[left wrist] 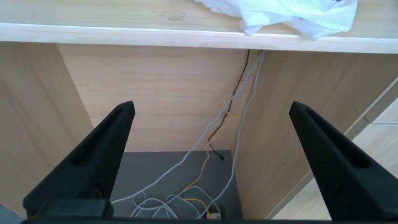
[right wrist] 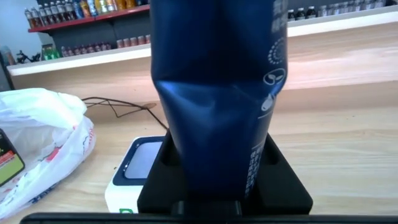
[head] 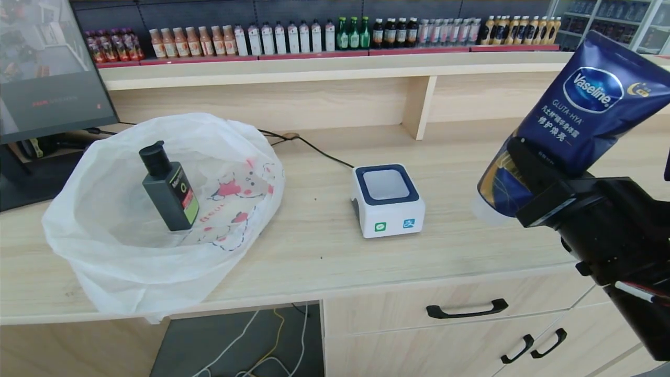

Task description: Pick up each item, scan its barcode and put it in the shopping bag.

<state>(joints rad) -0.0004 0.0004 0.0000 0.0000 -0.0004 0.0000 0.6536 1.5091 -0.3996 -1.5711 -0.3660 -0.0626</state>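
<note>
The blue tube [head: 581,120] is held up above the counter [head: 324,251], off at about 3 o'clock from the scanner [head: 386,200] and well apart from it. It is tilted, with its flat crimped end pointing up toward 1 o'clock and its pale lower end toward 7 o'clock. The right gripper [head: 534,167] has its black jaws closed on the tube's lower half, and in the right wrist view the fingers [right wrist: 165,155] press in on either side of the dented tube body [right wrist: 217,93]. The scanner, a white cube with a dark-framed window on top, stands on the counter near its middle, and a black cable [head: 319,152] runs from it toward 11 o'clock. At 9 o'clock from the scanner the white shopping bag [head: 104,251] lies open on the counter, its lower edge hanging over the front lip. A dark bottle [head: 170,188] with a black cap stands inside it, leaning slightly toward 11 o'clock. The left gripper [left wrist: 211,109] sits low in front of the counter with its jaws spread wide and nothing between them, facing the open bay where loose cables [left wrist: 199,186] hang. A monitor [head: 47,63] stands at 10 o'clock from the bag. A shelf of drink bottles [head: 314,36] runs along the back at 12 o'clock, and drawers with black handles [head: 466,309] sit under the counter at 5 o'clock from the scanner.
</note>
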